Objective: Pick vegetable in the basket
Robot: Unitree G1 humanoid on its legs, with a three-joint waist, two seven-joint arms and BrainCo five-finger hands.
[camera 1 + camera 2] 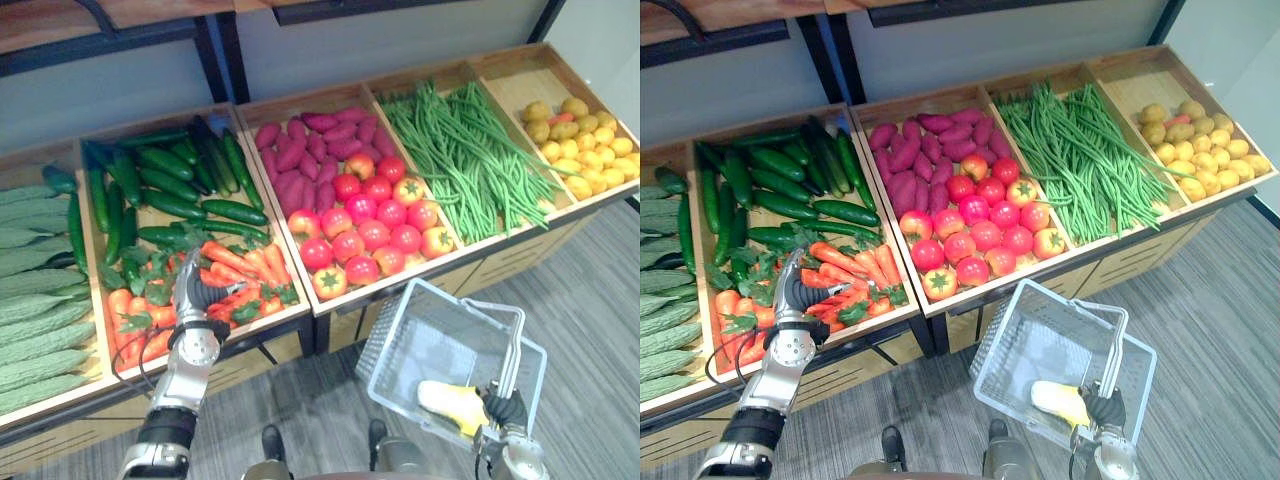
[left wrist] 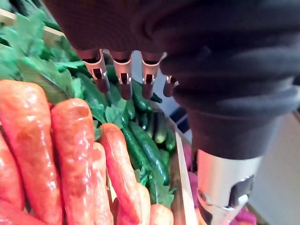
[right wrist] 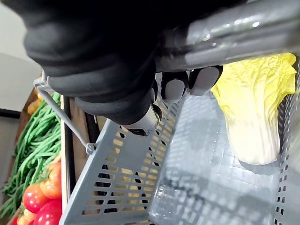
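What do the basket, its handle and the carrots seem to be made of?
Basket: pale grey moulded plastic, matt, going by its slotted walls and gridded floor. Handle: glossy grey bar, metal or plastic, unclear. Carrots: smooth orange skin with an even wet-looking sheen, possibly plastic replicas; real ones aren't ruled out.

basket (image 1: 440, 340): grey, slotted walls, tilted | cabbage (image 1: 450, 402): pale yellow-white, lying inside, near corner

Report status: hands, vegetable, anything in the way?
Left hand open, over the carrots. Right hand shut on basket handle. Cabbage lies in basket. Only carrot leaves near the left hand.
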